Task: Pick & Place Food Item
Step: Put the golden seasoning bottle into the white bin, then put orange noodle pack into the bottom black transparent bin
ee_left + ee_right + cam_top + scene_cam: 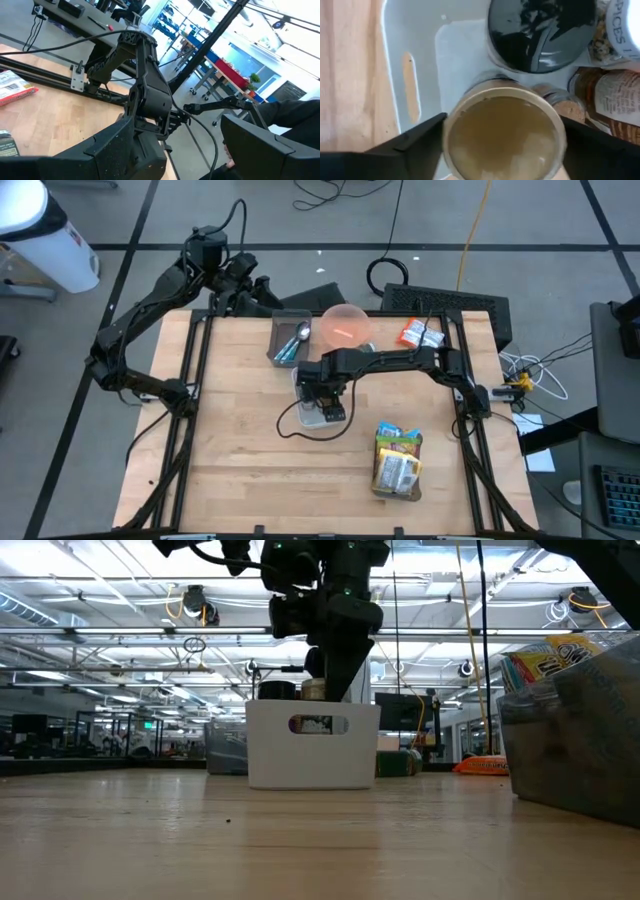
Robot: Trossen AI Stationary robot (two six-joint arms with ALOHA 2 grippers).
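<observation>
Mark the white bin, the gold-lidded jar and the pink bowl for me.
white bin [312, 768]: low view, front wall below the handle slot.
gold-lidded jar [504, 135]: right wrist view, middle of the lid.
pink bowl [346, 326]: high view, inside of the bowl.

The right arm reaches in from the table's right edge across to its middle with the right gripper [322, 393] pointing straight down and its fingers spread wide, while the left arm is folded back at the far left corner, its left gripper [262, 292] open.
</observation>
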